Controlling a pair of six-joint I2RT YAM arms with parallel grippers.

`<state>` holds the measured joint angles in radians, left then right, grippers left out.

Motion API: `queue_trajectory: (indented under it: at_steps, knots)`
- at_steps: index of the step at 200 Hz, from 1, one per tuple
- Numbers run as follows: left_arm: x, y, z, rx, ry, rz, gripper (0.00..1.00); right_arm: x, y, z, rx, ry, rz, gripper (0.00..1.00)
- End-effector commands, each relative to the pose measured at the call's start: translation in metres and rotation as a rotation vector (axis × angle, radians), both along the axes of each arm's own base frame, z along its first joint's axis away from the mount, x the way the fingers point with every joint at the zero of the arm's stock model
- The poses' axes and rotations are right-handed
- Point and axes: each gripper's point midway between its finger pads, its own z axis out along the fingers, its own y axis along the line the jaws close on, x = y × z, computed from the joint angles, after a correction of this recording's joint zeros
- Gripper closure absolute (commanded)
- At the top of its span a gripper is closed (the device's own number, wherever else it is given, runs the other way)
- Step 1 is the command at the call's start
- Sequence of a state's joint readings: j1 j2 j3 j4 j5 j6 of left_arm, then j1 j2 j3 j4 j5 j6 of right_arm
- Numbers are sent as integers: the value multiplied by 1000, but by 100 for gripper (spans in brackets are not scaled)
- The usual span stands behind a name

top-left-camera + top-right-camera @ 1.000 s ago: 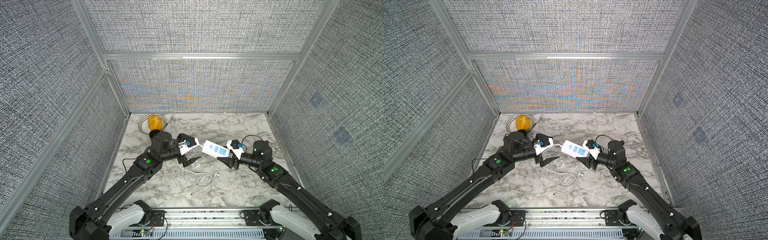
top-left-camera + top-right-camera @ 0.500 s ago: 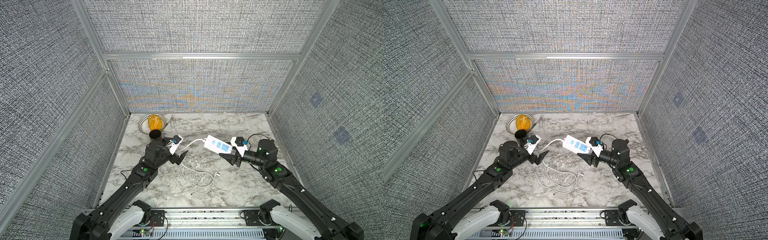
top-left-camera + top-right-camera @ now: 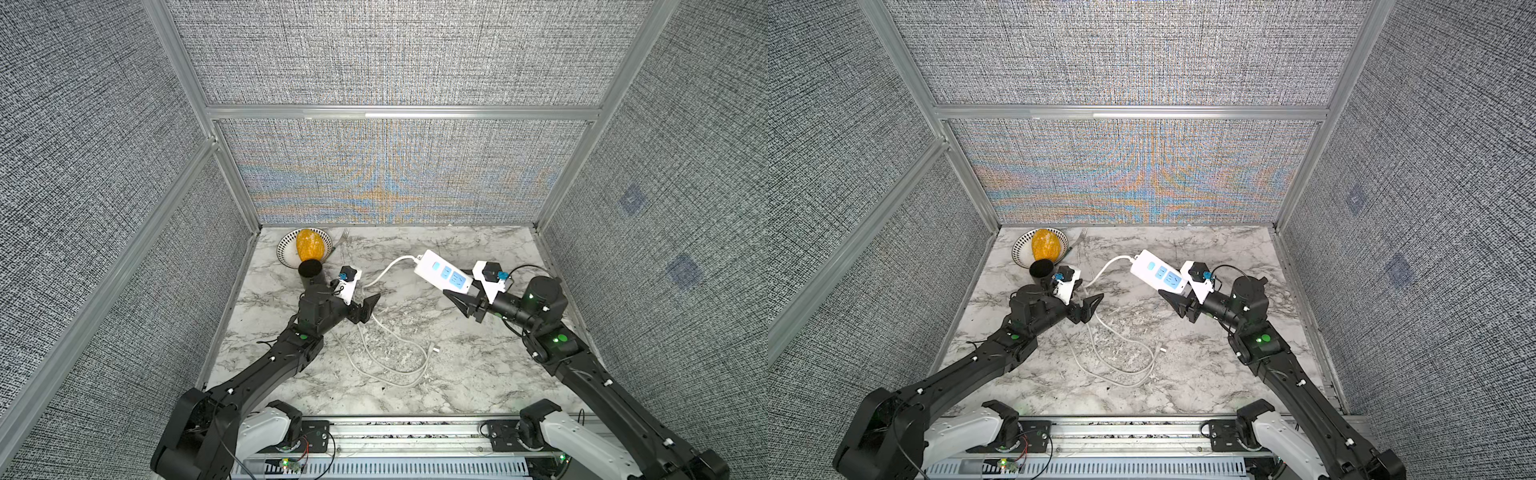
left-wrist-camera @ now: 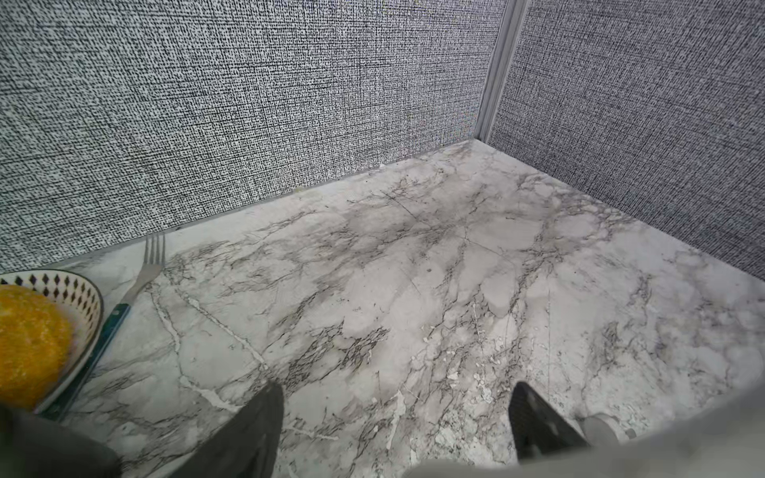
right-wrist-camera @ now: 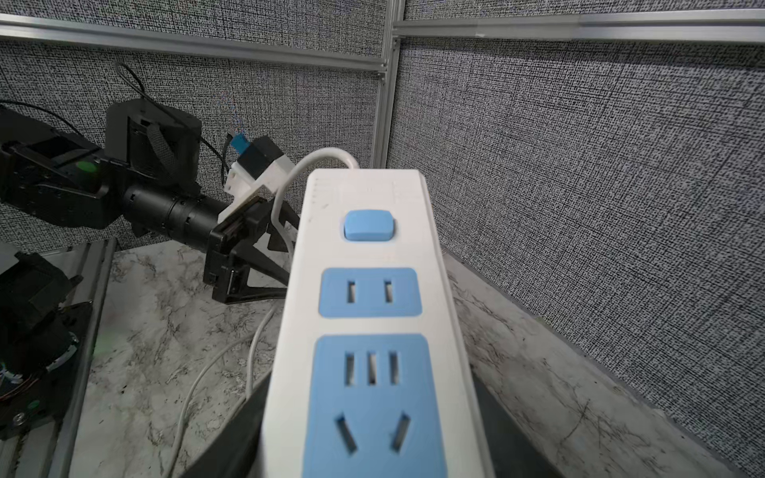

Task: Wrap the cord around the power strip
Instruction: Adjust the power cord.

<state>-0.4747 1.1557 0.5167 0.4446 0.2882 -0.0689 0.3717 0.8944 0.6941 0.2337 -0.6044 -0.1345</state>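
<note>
The white power strip with light-blue sockets and a blue button is held above the marble table, tilted. My right gripper is shut on its near end. In the right wrist view the power strip fills the middle. The cord leaves the strip's far end, drops past my left gripper and loops on the table to the plug. My left gripper is open, with only marble between its fingers.
A patterned bowl holding a yellow-orange lump sits at the back left, a black cup in front of it and a fork beside it. Fabric walls close the table on three sides.
My left gripper has drawn back from the strip's cord end to the left and down. The right gripper has carried the strip up and to the right.
</note>
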Motion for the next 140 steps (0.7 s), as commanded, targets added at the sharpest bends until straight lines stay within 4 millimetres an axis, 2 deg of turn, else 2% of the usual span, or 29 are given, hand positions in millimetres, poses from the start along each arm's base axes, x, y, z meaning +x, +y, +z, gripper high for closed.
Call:
queue_trajectory:
  at_steps: [1,40,56,101,127,140]
  knots:
    - [2,-13,20,-117,-28,-46,18,5,0,24,73,-54,-13,79]
    - [-2,-27,14,-161,-32,-97,22,7,-1,34,122,-78,-20,79]
    - [-2,-30,10,-164,-28,-113,45,5,0,36,122,-81,-11,79]
    - [-3,-46,18,-228,-28,-196,63,-1,0,37,128,-85,5,80]
    - [-4,-51,17,-248,-11,-223,64,-3,-2,39,142,-99,2,80]
    - [-3,-52,20,-269,-9,-225,56,-4,-1,40,144,-101,9,80]
